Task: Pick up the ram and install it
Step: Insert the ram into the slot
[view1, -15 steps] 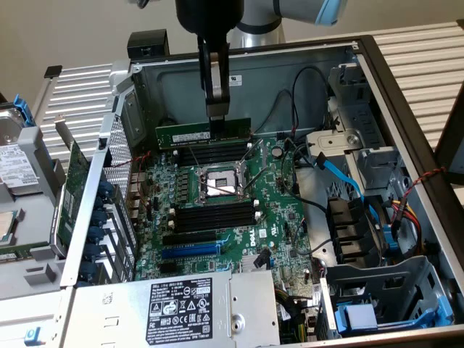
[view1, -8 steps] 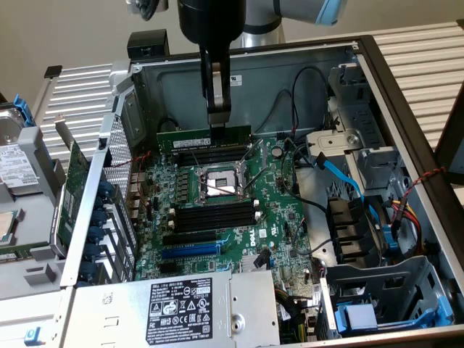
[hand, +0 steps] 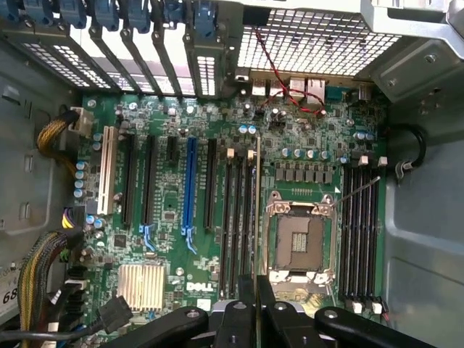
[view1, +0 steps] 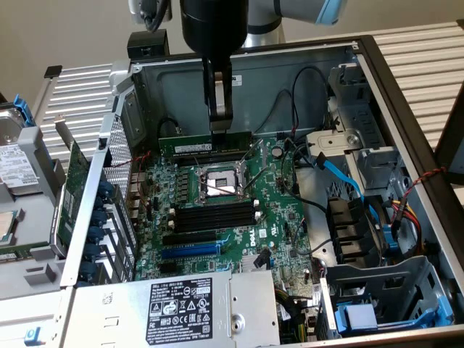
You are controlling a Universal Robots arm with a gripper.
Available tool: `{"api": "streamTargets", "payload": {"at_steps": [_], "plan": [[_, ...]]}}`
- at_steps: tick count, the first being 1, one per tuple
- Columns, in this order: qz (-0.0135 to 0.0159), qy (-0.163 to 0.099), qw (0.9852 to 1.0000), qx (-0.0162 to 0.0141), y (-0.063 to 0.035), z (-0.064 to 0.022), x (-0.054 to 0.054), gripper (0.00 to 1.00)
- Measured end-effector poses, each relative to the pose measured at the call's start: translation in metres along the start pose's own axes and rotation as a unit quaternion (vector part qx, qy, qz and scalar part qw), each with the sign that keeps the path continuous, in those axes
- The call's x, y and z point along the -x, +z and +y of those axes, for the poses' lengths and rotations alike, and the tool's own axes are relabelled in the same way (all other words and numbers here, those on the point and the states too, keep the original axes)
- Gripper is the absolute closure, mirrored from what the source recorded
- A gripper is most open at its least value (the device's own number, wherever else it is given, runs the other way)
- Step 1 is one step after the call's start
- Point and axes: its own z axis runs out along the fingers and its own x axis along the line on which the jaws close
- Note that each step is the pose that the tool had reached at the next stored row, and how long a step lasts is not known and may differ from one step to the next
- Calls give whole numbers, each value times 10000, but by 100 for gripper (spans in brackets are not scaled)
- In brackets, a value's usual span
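The ram (view1: 206,143) is a long narrow green stick with a white label, hanging level above the motherboard (view1: 283,225) inside the open computer case. My gripper (view1: 220,127) comes down from above and is shut on the stick's top edge near its middle. In the wrist view the ram (hand: 259,217) shows edge-on as a thin line running out from between my black fingers (hand: 243,319), with the gripper (hand: 259,303) shut on it. That line lies along the edge of a bank of black memory slots (hand: 239,217) next to the open CPU socket (hand: 299,243). These slots (view1: 214,215) hold nothing.
A second slot bank (hand: 360,232) lies on the socket's other side. A large green expansion card (view1: 72,196) and a hard drive (view1: 14,163) sit outside the case at the exterior view's left. Power supply (view1: 181,304), blue cable (view1: 341,174) and drive cage (view1: 377,290) crowd the case.
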Motion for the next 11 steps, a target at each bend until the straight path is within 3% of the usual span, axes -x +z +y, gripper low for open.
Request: {"api": "streamTargets", "payload": {"at_steps": [6,10,11], "plan": [[-21,27,10000,14,70,-7,-18,87],[-22,52,10000,9,97,-8,-20,87],[-22,54,10000,-7,102,-5,-20,87]]}}
